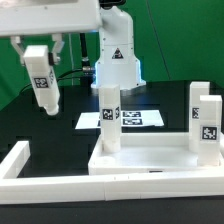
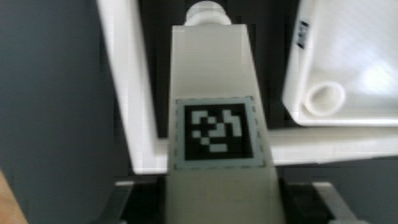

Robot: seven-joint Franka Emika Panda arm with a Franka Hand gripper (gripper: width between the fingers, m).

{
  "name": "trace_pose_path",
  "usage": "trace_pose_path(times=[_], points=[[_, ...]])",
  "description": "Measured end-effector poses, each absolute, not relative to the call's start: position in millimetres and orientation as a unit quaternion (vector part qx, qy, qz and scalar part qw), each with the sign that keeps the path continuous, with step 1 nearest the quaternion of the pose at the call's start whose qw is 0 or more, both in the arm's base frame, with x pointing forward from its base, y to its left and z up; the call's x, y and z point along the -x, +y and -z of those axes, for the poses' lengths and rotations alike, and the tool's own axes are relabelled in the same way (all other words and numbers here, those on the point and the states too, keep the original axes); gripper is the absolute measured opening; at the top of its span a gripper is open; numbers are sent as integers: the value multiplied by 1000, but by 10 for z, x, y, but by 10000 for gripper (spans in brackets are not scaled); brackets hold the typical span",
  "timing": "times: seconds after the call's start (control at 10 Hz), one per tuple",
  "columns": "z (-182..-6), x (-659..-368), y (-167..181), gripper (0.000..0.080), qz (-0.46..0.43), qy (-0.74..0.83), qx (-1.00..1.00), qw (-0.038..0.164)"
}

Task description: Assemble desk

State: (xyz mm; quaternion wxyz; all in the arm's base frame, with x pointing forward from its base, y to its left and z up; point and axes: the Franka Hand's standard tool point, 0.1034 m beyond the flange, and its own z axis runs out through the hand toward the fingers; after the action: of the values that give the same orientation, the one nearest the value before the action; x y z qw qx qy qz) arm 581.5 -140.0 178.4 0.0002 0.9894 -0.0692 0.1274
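Pincer (image 1: 38, 60): closed on one tagged leg (image 1: 42, 85), carried roughly upright in the air toward the exterior view's left, well apart from the desk top (image 1: 140, 160).
Desk top: lying rim up on the black desk (image 1: 60, 130).
Standing in it: left leg (image 1: 109, 118), rear right leg (image 1: 198, 105), front right leg (image 1: 210, 130).
Empty corner socket (image 2: 324, 97): seen in wrist view.
Progress, judged: three legs in; held leg yet to be seated and tightened.
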Motion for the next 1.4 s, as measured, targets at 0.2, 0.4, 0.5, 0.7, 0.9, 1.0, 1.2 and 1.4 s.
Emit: trace_pose_path(times=[0.2,0.4,0.5,0.7,0.9,1.0,1.2,1.4], points=[[-1723,-6059,-929,288,-191,-100,-976,3],[-1772,-6262,-594,288,-243,-110,-964,3],[-1721,-6236,-476,288,-234,-122,-965,-5],[-1719,-6236,-536,288,-256,-113,-960,10],[-1716,-6236,-532,288,-256,-113,-960,10],[-1709,-6238,-536,288,-261,-113,-959,13],[-1588,-6200,-576,288,-297,-108,-948,38],[-1598,-6185,-679,288,-310,-113,-943,48]])
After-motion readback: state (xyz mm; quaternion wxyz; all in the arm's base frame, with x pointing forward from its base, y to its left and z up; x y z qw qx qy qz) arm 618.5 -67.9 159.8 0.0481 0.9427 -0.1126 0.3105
